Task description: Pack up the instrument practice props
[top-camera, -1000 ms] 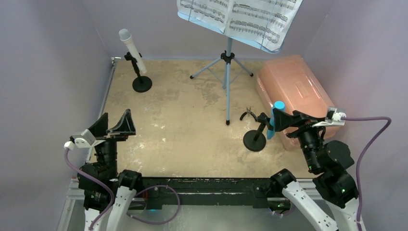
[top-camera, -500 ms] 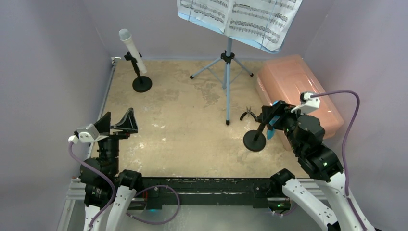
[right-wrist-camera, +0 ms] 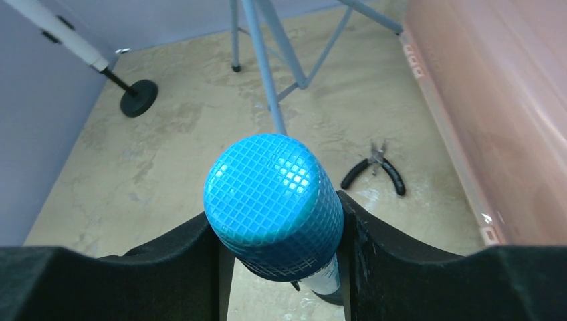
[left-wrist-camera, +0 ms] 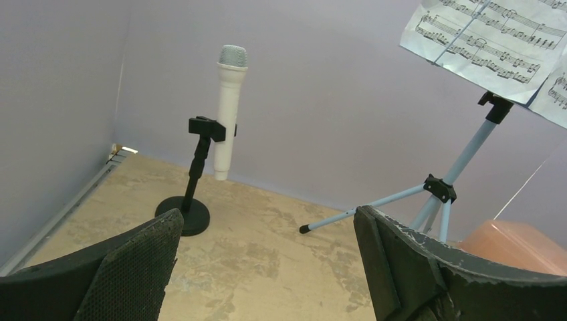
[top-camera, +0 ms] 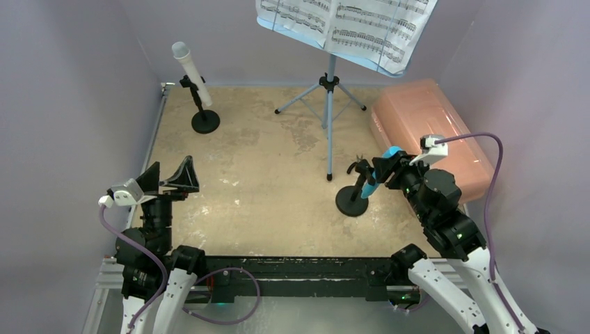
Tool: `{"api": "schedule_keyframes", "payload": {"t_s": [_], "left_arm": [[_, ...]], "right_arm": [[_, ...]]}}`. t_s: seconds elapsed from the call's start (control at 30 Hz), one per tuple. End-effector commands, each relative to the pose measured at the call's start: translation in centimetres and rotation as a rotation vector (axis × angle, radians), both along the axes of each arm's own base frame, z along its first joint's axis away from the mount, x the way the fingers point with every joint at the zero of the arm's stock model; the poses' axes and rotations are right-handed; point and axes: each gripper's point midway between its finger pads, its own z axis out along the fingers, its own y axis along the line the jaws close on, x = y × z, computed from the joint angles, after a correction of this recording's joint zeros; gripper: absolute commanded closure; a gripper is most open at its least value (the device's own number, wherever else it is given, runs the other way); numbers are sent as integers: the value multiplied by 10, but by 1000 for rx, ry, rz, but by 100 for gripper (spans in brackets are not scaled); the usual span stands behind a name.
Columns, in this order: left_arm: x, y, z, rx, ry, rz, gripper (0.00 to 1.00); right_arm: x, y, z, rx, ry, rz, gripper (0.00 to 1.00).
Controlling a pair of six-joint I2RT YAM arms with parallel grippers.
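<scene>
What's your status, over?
Left gripper open, holding nothing. Right gripper shut on blue microphone, its holder tilted. Pliers lying near holder base.

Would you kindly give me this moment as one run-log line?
left gripper: open, empty | right gripper: shut on blue microphone | blue microphone: in black holder

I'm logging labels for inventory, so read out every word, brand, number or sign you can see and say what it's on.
Nothing can be read as words or numbers.
Sheet-music pages: printed staves and notes only; any title or lettering is too small to read.
Pink translucent box: no legible label.
White microphone and blue microphone: no lettering shows.
</scene>
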Motion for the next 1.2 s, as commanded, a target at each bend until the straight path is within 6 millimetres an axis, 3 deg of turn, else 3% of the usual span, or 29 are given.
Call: {"api": "schedule_keyframes", "payload": {"t_s": [0.0, 0.23, 0.43, 0.53, 0.8, 1.07, 1.17], "left_arm": [[-4, 2, 13, 10, -23, 8, 1], [-5, 2, 13, 15, -23, 9, 1], [-4, -1, 13, 24, -23, -5, 1], [-2, -12, 15, 59, -35, -61, 1], [18, -110, 7, 235, 30, -565, 4], [41, -174, -4, 312, 76, -940, 4], [54, -206, -20, 361, 142, -1033, 2]], "right_arm": [[-3, 39, 21, 68, -99, 207, 66], [0, 71, 28, 50, -162, 376, 71], [7, 86, 28, 18, -169, 441, 72], [10, 90, 26, 0, -169, 463, 72], [15, 96, 13, -59, -144, 498, 71], [17, 97, 7, -104, -131, 515, 71], [16, 99, 7, -103, -127, 530, 71]]}}
